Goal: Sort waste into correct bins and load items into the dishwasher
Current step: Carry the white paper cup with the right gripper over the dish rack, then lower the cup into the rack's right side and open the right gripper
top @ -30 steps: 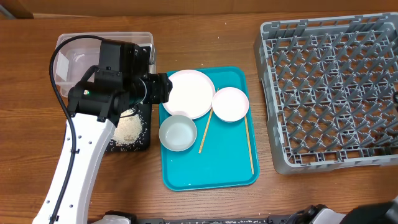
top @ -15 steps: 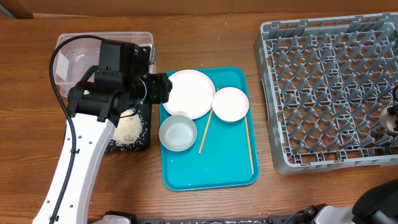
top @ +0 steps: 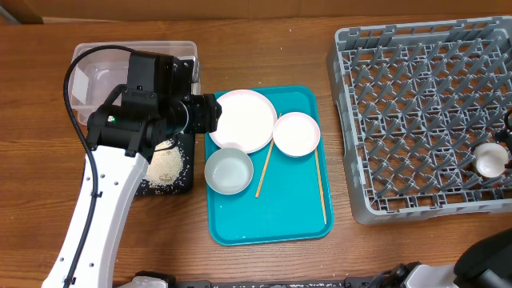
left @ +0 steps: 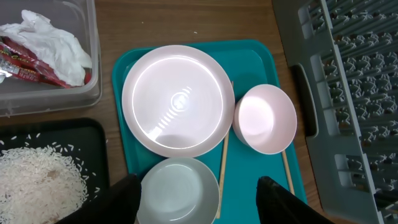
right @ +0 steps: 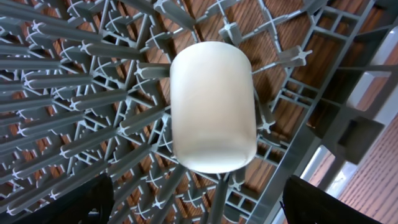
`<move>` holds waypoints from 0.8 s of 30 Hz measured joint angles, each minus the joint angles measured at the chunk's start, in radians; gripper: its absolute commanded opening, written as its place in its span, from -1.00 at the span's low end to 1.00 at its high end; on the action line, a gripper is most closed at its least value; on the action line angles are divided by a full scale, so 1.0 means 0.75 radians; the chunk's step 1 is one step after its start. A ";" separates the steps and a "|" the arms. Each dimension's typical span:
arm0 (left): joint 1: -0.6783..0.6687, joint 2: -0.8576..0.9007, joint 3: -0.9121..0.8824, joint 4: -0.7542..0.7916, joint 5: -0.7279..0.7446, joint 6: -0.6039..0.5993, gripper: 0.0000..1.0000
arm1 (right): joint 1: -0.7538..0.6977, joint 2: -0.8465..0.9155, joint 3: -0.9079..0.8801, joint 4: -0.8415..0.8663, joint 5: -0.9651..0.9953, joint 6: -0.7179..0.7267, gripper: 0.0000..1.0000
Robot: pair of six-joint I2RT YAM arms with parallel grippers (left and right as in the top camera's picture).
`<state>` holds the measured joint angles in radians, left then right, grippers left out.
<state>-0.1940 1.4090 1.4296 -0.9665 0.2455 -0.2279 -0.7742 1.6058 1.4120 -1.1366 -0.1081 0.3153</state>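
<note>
Left hand (left: 199, 202) spread above tray (left: 249, 165); right hand (right: 205, 205) spread above cup (right: 213, 106).

My L arm (top: 96, 208) runs up from the near-left edge as a white link, then bends into the black wrist block (top: 148, 88). A black cable loops over the block. L gripper (top: 206, 114) sticks out to the right, angled well downward. In the L wrist cam, both dark fingers (left: 118, 202) sit at the bottom edge, spread wide apart. My R arm (top: 490, 258) is mostly out of the overhead shot; only a dark bit shows at the bottom-right corner. R gripper (right: 204, 200) points down, its fingers (right: 339, 200) splayed to either lower corner.
</note>
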 measured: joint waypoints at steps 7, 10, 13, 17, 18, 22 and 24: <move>0.000 0.000 0.000 -0.027 0.000 0.000 0.33 | 0.000 0.005 0.000 0.024 -0.156 -0.023 0.78; 0.000 0.000 0.000 -0.050 -0.006 0.000 0.33 | 0.009 0.005 0.000 0.027 -0.256 -0.061 0.64; 0.000 0.000 0.000 -0.059 -0.010 0.000 0.33 | 0.030 0.005 0.000 -0.004 -0.289 -0.079 0.11; 0.000 0.000 0.000 -0.064 -0.011 0.000 0.34 | 0.050 0.005 0.000 -0.104 -0.217 -0.075 -0.62; 0.000 0.000 0.000 -0.064 -0.012 0.000 0.34 | 0.049 0.005 0.000 -0.121 -0.186 -0.072 -0.71; 0.000 0.000 0.000 -0.064 -0.015 0.000 0.34 | 0.046 0.005 0.000 -0.127 -0.081 -0.035 -0.80; 0.000 0.000 0.000 -0.064 -0.015 0.000 0.34 | 0.046 0.007 0.000 -0.125 -0.054 -0.030 -0.80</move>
<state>-0.1940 1.4090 1.4296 -1.0145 0.2340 -0.2279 -0.7395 1.6108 1.4120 -1.2304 -0.1486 0.2928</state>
